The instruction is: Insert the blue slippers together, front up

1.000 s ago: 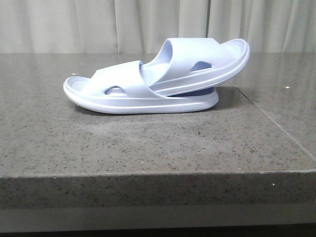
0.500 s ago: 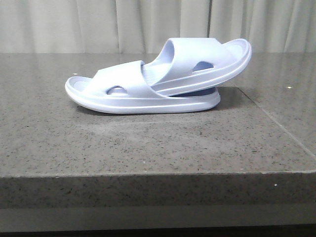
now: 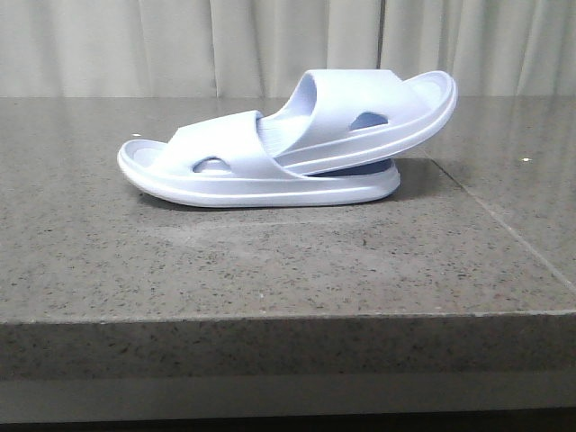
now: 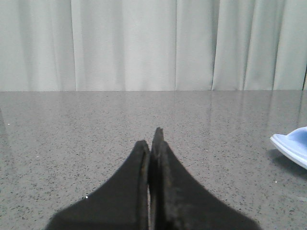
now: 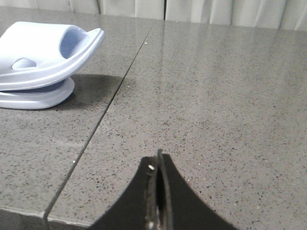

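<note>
Two pale lavender-blue slippers lie nested on the grey stone table [image 3: 270, 270]. The lower slipper [image 3: 225, 175] lies flat, soles down. The upper slipper [image 3: 369, 112] has its front pushed under the lower one's strap and rests tilted, its far end raised to the right. The pair also shows in the right wrist view [image 5: 43, 62], and one end of the lower slipper shows in the left wrist view [image 4: 292, 146]. My left gripper [image 4: 152, 139] is shut and empty, low over the table, apart from the slippers. My right gripper [image 5: 158, 160] is shut and empty, apart from them too.
A seam [image 3: 504, 225] runs through the tabletop right of the slippers; it also shows in the right wrist view [image 5: 96, 129]. The table's front edge [image 3: 288, 315] is in view. Pale curtains [image 3: 270, 45] hang behind the table.
The nested slippers look shifted by a few pixels between frames, right and then back left. No gripper shows in the front view in any frame.
</note>
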Robot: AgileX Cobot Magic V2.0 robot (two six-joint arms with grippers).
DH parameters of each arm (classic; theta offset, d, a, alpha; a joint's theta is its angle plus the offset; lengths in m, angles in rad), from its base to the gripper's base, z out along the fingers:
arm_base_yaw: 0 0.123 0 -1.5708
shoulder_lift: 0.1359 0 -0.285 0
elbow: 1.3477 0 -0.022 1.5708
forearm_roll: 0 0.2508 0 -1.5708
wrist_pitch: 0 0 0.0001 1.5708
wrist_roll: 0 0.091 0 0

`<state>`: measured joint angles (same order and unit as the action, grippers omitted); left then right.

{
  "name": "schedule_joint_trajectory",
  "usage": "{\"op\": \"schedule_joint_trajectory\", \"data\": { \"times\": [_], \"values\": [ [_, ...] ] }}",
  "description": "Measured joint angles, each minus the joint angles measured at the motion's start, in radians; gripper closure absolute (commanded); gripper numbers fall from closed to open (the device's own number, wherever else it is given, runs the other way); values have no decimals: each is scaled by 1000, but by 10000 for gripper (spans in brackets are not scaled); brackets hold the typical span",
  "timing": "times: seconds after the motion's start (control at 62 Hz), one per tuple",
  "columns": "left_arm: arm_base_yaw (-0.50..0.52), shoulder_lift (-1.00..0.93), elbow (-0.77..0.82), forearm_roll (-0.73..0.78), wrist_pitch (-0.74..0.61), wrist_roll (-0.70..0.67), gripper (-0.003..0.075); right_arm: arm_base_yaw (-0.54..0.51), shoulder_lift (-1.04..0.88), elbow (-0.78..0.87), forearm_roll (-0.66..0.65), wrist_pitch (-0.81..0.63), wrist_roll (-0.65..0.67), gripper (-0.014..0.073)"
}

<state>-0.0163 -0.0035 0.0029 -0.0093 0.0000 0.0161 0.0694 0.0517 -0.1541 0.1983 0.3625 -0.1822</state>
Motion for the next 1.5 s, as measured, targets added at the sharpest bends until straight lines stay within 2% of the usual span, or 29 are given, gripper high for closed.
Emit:
{"op": "schedule_joint_trajectory", "data": {
  "times": [0.258, 0.532, 0.952, 1.129, 1.339, 1.5],
  "values": [
    [0, 0, 0, 0, 0, 0, 741, 0, -62, 175, -2, -138, -2, 712],
    [0, 0, 0, 0, 0, 0, 741, 35, -62, 180, -2, -177, -5, 712],
    [0, 0, 0, 0, 0, 2, 741, 36, -62, 180, -2, -200, 2, 712],
    [0, 0, 0, 0, 0, 2, 741, 15, -62, 180, -20, -279, 83, 712],
    [0, 0, 0, 0, 0, 2, 741, -33, -62, 180, -137, -332, 241, 712],
    [0, 0, 0, 0, 0, 2, 741, -35, -62, 180, -166, -353, 273, 712]
  ]
}}
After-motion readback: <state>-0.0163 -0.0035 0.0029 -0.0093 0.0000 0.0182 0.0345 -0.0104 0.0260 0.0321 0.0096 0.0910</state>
